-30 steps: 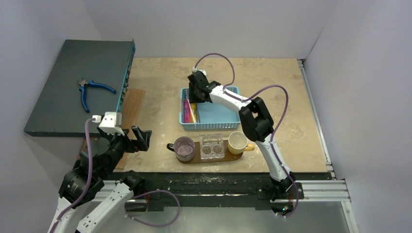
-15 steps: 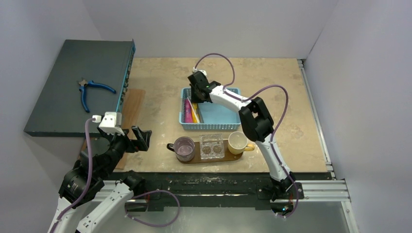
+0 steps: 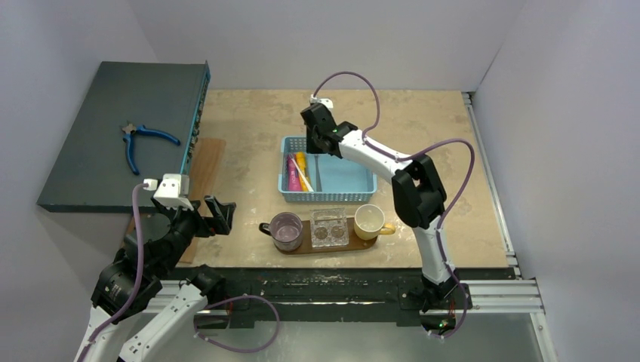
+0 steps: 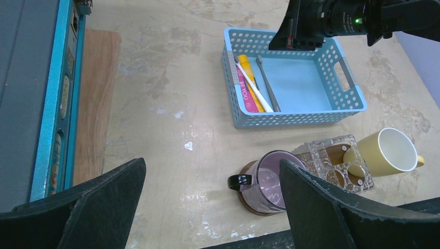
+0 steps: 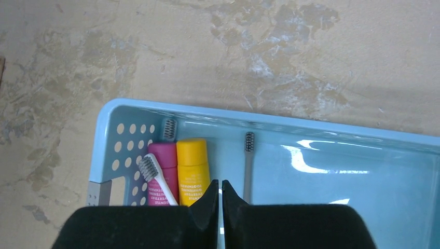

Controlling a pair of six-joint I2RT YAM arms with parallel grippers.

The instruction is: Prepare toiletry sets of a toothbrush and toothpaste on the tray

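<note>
Over the blue basket's (image 5: 111, 124) far side, my right claw (image 5: 221, 183) is pressed together on nothing; the toothbrush (image 5: 153, 174) lies just right, handle running toward the near wall.

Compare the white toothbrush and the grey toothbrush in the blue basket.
The white toothbrush has a pale, bright handle; the grey toothbrush is grey from head to handle. The white one lies slanted across the pink tube and yellow tube; the grey one lies on the basket floor beside the yellow tube. Both are in the blue basket, heads toward its far wall.
</note>
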